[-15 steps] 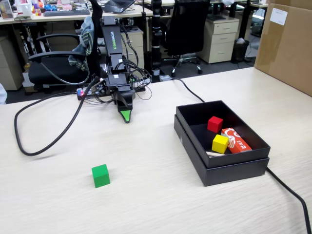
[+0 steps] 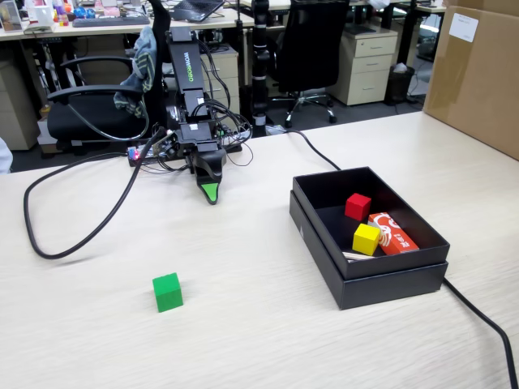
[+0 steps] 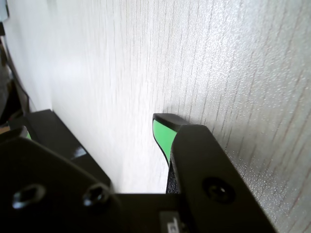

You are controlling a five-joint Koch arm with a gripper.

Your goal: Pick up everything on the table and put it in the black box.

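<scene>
A green cube (image 2: pixel 168 292) sits alone on the pale wood table, front left in the fixed view. The black box (image 2: pixel 389 285) stands at the right and holds a red cube (image 2: pixel 358 206), a yellow cube (image 2: pixel 366 238) and a red-and-white packet (image 2: pixel 394 233). My gripper (image 2: pixel 210 193) hangs tip-down just above the table near the arm's base, well behind the green cube and left of the box. In the wrist view my gripper (image 3: pixel 95 124) shows two green-padded jaws apart, with bare table and part of the black box showing between them. It holds nothing.
A thick black cable (image 2: pixel 49 243) loops over the table's left side, and another cable (image 2: pixel 478 312) runs behind the box to the front right. A large cardboard box (image 2: pixel 478 73) stands at the far right. Office chairs and desks are behind the table.
</scene>
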